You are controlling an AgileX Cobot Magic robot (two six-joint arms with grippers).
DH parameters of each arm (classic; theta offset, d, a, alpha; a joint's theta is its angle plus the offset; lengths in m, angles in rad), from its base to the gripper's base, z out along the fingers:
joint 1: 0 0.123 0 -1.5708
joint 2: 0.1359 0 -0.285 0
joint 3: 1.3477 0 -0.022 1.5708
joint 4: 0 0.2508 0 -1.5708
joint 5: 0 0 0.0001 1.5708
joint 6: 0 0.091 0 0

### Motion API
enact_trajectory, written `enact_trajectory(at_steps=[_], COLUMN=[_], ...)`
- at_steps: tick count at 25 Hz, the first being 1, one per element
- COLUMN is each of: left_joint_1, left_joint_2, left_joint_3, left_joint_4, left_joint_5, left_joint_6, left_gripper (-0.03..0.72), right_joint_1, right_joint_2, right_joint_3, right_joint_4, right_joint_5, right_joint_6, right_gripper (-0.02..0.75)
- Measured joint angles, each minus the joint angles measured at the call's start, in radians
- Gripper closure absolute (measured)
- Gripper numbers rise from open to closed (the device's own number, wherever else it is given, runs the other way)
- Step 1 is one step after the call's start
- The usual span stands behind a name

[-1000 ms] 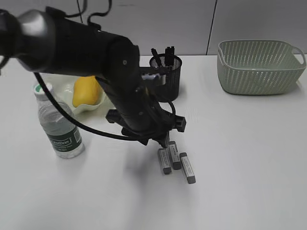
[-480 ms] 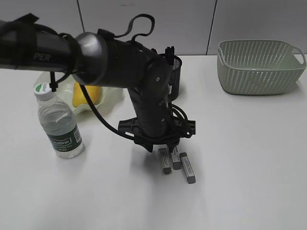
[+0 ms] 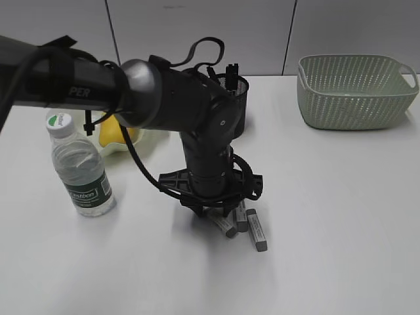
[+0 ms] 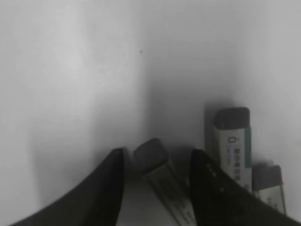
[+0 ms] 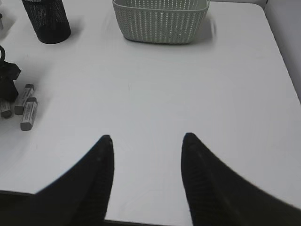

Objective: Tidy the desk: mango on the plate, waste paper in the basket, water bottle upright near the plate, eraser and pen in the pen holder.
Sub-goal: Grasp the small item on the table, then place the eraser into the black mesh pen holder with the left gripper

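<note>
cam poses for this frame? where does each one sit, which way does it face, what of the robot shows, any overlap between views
Exterior: raised at the desk front, slanting down; left arm over three erasers, bottle, pen holder, basket.
Left wrist: close to the desk, looking down; left gripper fingers straddle one eraser.
Right wrist: high, facing across the desk; open right gripper fingers, empty.
Shared: all three views show the erasers; exterior and right wrist share pen holder and basket.

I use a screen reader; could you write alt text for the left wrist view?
The left gripper hangs open just above the white desk, its dark fingers straddling one grey eraser. Two more erasers lie beside it at right.
</note>
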Motion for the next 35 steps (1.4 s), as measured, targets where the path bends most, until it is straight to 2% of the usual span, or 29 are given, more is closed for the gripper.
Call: enact_trajectory(at_steps=[6, 10, 16, 22, 25, 28, 32, 35], left_joint_1=[-0.007, -0.022, -0.027, -0.027, -0.027, -0.027, -0.027, -0.024], left_joint_2=[0.001, 0.002, 0.003, 0.003, 0.003, -0.001, -0.078, -0.181], left_joint_3=[-0.001, -0.001, -0.001, -0.001, -0.001, -0.001, 0.001, 0.001], left_joint_4=[-0.01, -0.011, -0.013, -0.01, 0.01, 0.066, 0.218, 0.358], left_joint_5=[-0.022, -0.061, -0.073, -0.073, -0.073, -0.067, -0.067, -0.192], left_joint_6=[-0.035, -0.051, -0.054, -0.054, -0.054, -0.054, -0.044, -0.043], left_gripper=[0.351, 0.404, 0.437, 0.545, 0.547, 0.547, 0.547, 0.548], right_joint_1=[0.0, 0.0, 0.0, 0.0, 0.0, 0.0, 0.0, 0.0], right_joint_2=[0.0, 0.0, 0.0, 0.0, 0.0, 0.0, 0.0, 0.0], right_joint_3=[0.0, 0.0, 0.0, 0.0, 0.0, 0.0, 0.0, 0.0], right_joint_4=[0.0, 0.0, 0.0, 0.0, 0.0, 0.0, 0.0, 0.0], right_joint_5=[0.0, 0.0, 0.0, 0.0, 0.0, 0.0, 0.0, 0.0], right_joint_6=[0.0, 0.0, 0.0, 0.0, 0.0, 0.0, 0.0, 0.0], right_gripper=[0.363, 0.364, 0.364, 0.364, 0.364, 0.364, 0.364, 0.364])
